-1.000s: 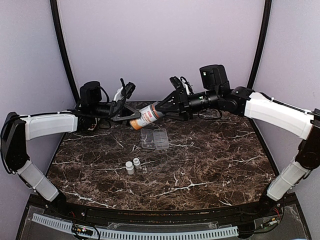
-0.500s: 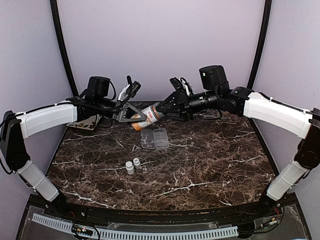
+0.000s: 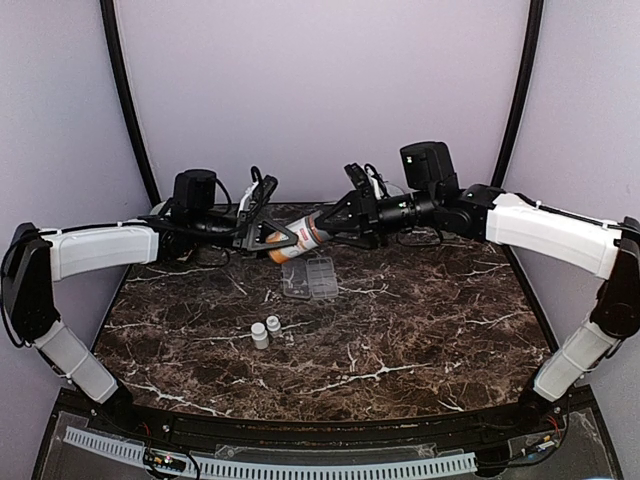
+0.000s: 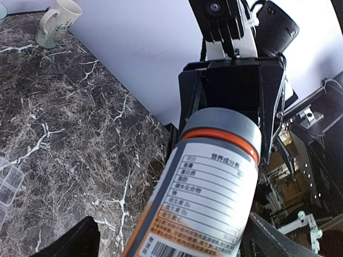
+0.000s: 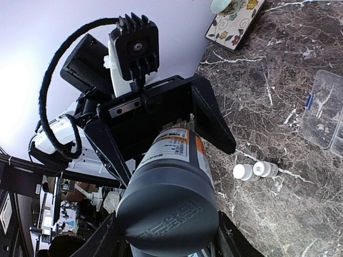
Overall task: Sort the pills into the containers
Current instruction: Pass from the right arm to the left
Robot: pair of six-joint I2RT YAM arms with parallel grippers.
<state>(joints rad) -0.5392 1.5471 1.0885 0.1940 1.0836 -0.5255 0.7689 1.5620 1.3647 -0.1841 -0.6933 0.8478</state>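
Risk: the orange bottle (image 3: 293, 238) hangs nearly level above the table (image 3: 420, 330). If its grey cap (image 3: 318, 229) comes off at this tilt, the pills (none in sight) likely scatter past the clear pill box (image 3: 309, 278) lying just below. Left arm stretches in high, left fingers (image 3: 258, 237) open around the bottle's body; right arm mirrors it, right fingers (image 3: 338, 214) clamped round the cap.

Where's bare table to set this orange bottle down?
Widest bare marble is the right half of the table, from the pill box to the right edge. A smaller patch lies left of the two small white bottles. Crowded: far centre, where the left gripper is open and the right gripper holds the orange bottle by the box.
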